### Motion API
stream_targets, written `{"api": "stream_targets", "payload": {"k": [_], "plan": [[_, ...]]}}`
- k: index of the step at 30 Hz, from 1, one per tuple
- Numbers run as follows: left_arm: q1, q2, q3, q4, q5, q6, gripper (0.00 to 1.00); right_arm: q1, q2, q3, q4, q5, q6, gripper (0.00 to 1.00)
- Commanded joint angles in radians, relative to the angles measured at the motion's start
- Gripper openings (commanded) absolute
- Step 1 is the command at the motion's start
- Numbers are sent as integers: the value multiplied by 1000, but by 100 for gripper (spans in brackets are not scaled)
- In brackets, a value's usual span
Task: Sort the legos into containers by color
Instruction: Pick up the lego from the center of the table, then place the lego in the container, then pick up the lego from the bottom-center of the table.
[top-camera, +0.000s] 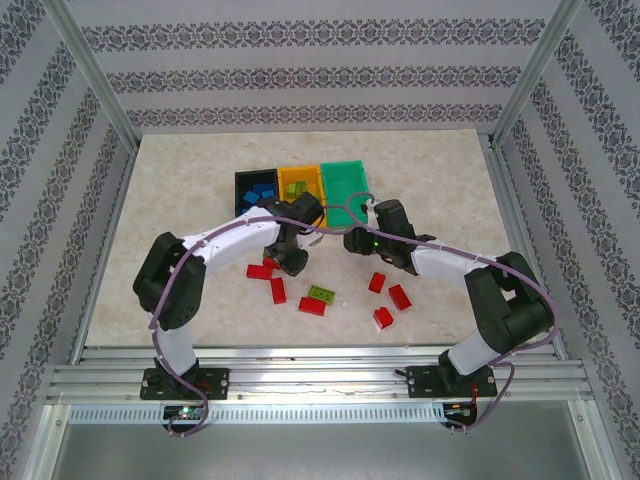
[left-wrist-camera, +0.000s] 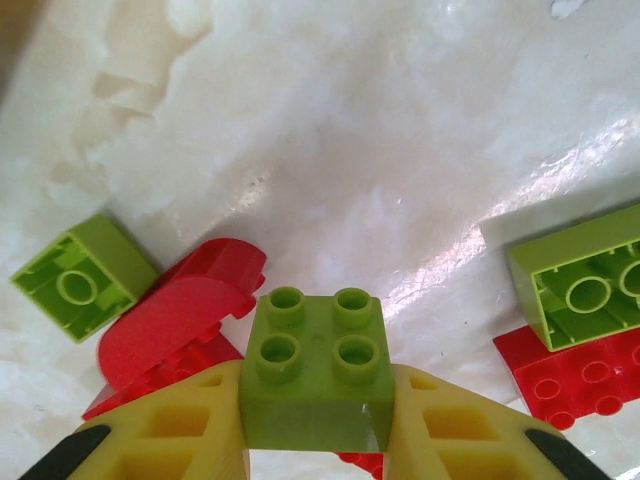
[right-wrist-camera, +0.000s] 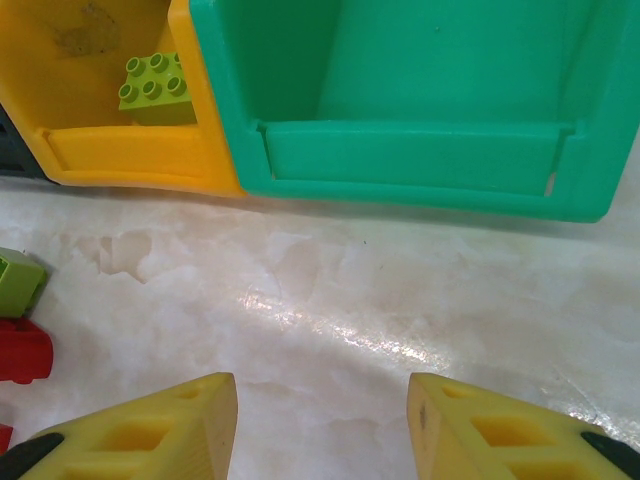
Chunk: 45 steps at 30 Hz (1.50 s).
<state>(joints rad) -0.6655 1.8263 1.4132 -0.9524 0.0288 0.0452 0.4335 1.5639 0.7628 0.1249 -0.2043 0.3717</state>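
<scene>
Left hand (left-wrist-camera: 315, 432): clamped on a lime four-stud brick (left-wrist-camera: 315, 365), studs facing the wrist camera, a yellow finger (left-wrist-camera: 170, 435) pressed to each side. The brick clears the worktop (left-wrist-camera: 380, 170).

Just left of the fingers lies a red curved piece (left-wrist-camera: 185, 315). Further left again is an upturned lime brick (left-wrist-camera: 85, 275), hollow side showing. Right of this hand, a second upturned lime brick (left-wrist-camera: 585, 285) lies partly over a red studded brick (left-wrist-camera: 575, 378), touching it.

Right hand (right-wrist-camera: 320, 415): fingers apart, bare worktop between them, nothing gripped. Straight ahead of it stands the green bin (right-wrist-camera: 420, 160). Ahead and to its left, touching the green one, stands the orange-yellow bin (right-wrist-camera: 130, 160), with a studded lime brick (right-wrist-camera: 155, 85) inside. Far to the left of this hand, a lime brick edge (right-wrist-camera: 18, 280) and a red piece (right-wrist-camera: 22, 350) sit on the worktop.

Top view: the two hands are near each other, both just short of the row of bins. The black bin (top-camera: 243, 180), ahead of the left hand and at the left end of the row, holds blue bricks (top-camera: 262, 190). Loose red bricks (top-camera: 400, 297) lie scattered behind both hands, toward the arm bases. Some are behind the right hand, some behind the left.
</scene>
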Motion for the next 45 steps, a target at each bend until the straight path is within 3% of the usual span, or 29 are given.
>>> {"api": "stream_targets", "payload": {"k": [1, 8, 14, 22, 28, 32, 37, 45], "plan": [[16, -61, -16, 45, -54, 6, 28, -12, -5, -10, 27, -4, 12, 49], [62, -41, 157, -13, -78, -34, 28, -37, -14, -23, 40, -17, 22, 49], [82, 63, 365, -43, -226, -54, 28, -54, -22, -33, 53, -36, 34, 50], [158, 303, 647, -48, -198, -74, 28, -83, -36, -48, 67, -55, 47, 50], [190, 434, 830, -161, -198, -86, 58, -98, -46, -59, 78, -72, 57, 50], [190, 399, 811, -172, -187, -79, 71, -99, -25, -51, 88, -92, 63, 50], [189, 314, 728, -163, -135, -78, 72, -88, -16, -49, 102, -116, 69, 50], [223, 117, 452, -55, -46, -48, 72, -30, -7, -29, 115, -155, 1, 50]]}}
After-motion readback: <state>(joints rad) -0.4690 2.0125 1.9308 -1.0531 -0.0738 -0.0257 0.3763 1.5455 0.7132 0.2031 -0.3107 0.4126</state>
